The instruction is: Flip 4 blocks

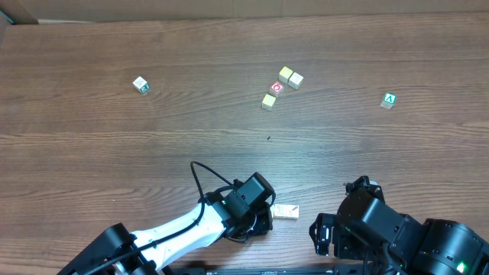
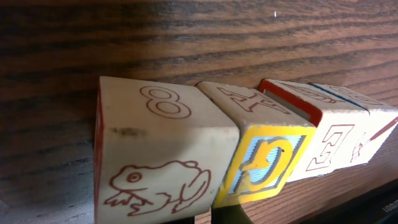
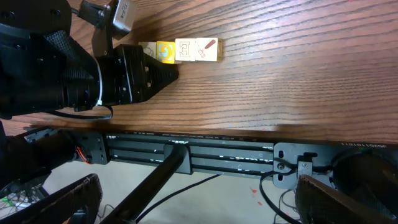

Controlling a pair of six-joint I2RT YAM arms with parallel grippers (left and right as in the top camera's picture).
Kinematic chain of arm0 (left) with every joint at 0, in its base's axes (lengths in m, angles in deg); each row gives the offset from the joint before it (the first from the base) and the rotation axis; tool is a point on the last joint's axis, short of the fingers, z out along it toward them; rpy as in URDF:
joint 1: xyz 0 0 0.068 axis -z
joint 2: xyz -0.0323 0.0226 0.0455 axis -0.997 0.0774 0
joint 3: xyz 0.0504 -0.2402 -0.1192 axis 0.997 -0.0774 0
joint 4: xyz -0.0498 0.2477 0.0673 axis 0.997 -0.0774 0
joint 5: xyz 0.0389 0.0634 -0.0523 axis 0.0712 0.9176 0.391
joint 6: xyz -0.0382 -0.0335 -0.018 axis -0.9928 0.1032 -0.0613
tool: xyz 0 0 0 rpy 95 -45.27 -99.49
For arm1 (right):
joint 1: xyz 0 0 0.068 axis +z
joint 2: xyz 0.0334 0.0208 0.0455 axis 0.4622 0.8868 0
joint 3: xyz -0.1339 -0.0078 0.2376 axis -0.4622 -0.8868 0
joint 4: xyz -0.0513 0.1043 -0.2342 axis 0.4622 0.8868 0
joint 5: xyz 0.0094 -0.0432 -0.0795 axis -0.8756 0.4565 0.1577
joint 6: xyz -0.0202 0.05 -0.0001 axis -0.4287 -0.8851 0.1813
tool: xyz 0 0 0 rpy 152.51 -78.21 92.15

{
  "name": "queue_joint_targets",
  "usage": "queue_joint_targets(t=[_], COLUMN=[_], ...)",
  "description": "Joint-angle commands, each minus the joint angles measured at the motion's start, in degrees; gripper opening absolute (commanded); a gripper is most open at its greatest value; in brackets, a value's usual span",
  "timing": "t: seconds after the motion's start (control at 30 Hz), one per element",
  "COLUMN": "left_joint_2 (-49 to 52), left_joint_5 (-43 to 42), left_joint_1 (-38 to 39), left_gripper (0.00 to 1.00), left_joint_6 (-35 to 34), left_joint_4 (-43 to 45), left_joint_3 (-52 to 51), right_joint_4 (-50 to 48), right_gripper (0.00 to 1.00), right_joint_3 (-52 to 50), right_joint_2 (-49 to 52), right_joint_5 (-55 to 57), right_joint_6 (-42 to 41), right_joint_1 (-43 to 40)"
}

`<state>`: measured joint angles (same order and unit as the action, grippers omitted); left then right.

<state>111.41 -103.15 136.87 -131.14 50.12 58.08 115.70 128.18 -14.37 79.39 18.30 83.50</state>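
Four blocks lie in a tight row near the table's front edge (image 1: 285, 211). Up close they are a cream frog-and-8 block (image 2: 155, 155), a yellow-framed G block (image 2: 264, 165), a red-edged E block (image 2: 323, 143) and a fourth block (image 2: 373, 134). My left gripper (image 1: 266, 218) is shut with nothing in it. Its dark tips (image 2: 203, 221) sit just in front of the frog and G blocks. The right wrist view shows that gripper (image 3: 168, 71) pointing at the row (image 3: 186, 50). My right gripper (image 3: 199, 205) hangs wide open over the table's front edge, holding nothing.
Loose cubes lie at the back: a white one (image 1: 140, 85), two pale ones (image 1: 290, 76), a red-faced one (image 1: 276, 88), a yellow one (image 1: 268, 101) and a green "A" cube (image 1: 389, 100). A metal rail (image 3: 186, 152) runs under the front edge.
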Motion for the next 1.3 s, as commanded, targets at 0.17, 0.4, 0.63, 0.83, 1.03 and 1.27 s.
queue_joint_targets(t=[0.17,0.4,0.63,0.83,1.03,1.27], left_joint_2=[1.22,1.22,1.25,1.05,-2.84,-10.29], left_joint_5=[1.95,2.34,2.32,0.50,0.17,1.44], left_joint_1=[0.11,0.09,0.09,0.11,0.63,3.06], left_gripper=[0.04,0.04,0.04,0.04,0.04,0.04], left_joint_6=[-0.57,-0.55,-0.52,1.07,4.04,4.22], left_joint_4=[0.46,0.48,0.61,1.51,1.27,-2.51], left_joint_3=[-0.22,-0.22,-0.22,-0.15,-0.04,-0.04], right_joint_4=[-0.11,-0.11,-0.07,-0.09,-0.13,-0.15], right_gripper=[1.00,1.00,1.00,1.00,1.00,1.00], right_joint_3=[0.76,0.76,0.76,0.76,0.76,0.76], right_joint_2=[-0.17,-0.17,-0.15,-0.17,-0.15,-0.17], right_joint_5=[-0.11,-0.11,-0.11,-0.11,-0.11,-0.11], right_joint_6=[0.13,0.13,0.15,0.15,0.15,0.13], right_joint_1=[0.22,0.22,0.22,0.22,0.22,0.22])
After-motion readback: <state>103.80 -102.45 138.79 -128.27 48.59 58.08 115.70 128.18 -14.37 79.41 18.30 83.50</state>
